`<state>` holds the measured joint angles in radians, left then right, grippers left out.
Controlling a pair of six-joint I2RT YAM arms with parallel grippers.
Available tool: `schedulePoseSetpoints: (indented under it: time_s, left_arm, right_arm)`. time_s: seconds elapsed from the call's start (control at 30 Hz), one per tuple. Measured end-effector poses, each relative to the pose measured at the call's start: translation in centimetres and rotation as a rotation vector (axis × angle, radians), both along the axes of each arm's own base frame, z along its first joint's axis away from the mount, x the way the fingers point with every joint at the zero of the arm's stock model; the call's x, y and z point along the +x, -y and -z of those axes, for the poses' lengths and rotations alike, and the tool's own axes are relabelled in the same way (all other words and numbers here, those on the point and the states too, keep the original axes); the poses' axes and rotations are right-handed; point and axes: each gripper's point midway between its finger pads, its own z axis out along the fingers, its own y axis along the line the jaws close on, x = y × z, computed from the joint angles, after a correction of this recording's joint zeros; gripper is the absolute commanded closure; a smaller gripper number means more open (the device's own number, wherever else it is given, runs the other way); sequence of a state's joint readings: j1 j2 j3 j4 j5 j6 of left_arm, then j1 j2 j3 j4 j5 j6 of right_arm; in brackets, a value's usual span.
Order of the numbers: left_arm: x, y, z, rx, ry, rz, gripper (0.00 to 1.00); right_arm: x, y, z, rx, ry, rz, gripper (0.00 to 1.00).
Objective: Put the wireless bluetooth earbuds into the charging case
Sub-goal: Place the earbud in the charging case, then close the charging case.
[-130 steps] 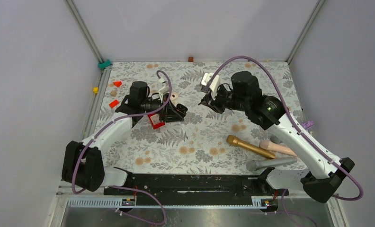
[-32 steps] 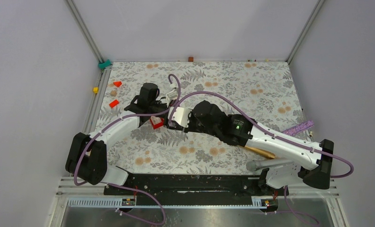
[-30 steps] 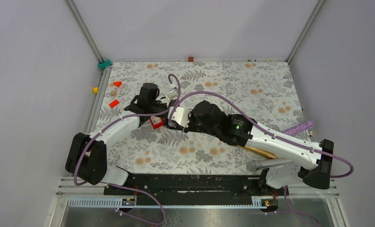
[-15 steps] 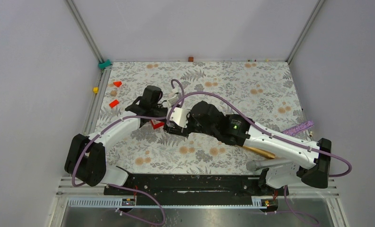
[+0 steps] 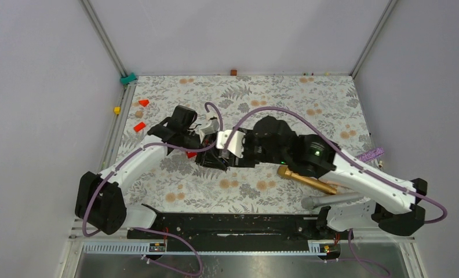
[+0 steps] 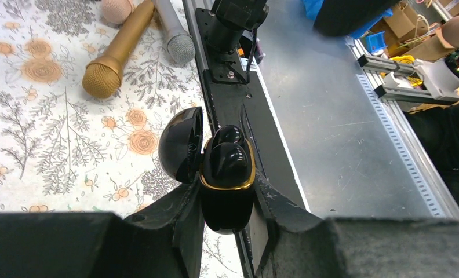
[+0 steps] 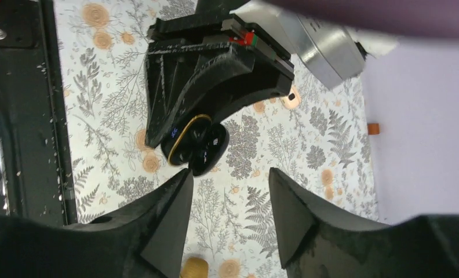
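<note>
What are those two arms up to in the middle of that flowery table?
The left pincer is shut on a small black charging case with a gold rim, and its lid is flipped open. Glossy black earbuds are sitting inside the case. The right pincer is open and empty, facing the case from close by. A few microphones lie off to one side, and neither arm is touching them.
</note>
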<state>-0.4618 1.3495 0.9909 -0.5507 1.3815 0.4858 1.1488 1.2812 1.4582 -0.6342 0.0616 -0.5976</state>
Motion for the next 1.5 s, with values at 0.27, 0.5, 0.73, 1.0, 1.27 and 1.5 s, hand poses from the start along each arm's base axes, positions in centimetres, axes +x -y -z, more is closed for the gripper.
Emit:
schedulePoseSetpoints:
  time_s: [0.27, 0.5, 0.73, 1.0, 1.27, 1.5]
  left_arm:
    - [-0.7, -0.5, -1.3, -0.019, 0.092, -0.005, 0.79]
    - [-0.4, -1.0, -3.4, -0.031, 0.243, -0.038, 0.78]
    - [0.0, -0.7, -5.6, -0.067, 0.384, -0.026, 0.78]
    - [-1.8, 0.1, -2.8, -0.045, 0.361, 0.016, 0.78]
    - [-1.0, 0.4, -2.5, -0.034, 0.336, -0.023, 0.78]
    - [0.5, 1.1, -1.9, -0.011, 0.305, -0.063, 0.78]
  right_arm:
    - [-2.8, 3.6, -3.6, 0.071, 0.016, -0.082, 0.0]
    - [0.1, 6.7, -4.8, 0.201, -0.005, 0.078, 0.0]
    - [5.2, 5.3, -1.0, 0.318, -0.094, 0.282, 0.0]
    - [5.1, 2.8, 3.7, 0.324, -0.278, 0.282, 0.01]
    - [1.9, 1.8, 2.3, 0.357, -0.331, 0.099, 0.01]
    - [-0.3, 2.8, 0.2, 0.378, -0.311, 0.015, 0.01]
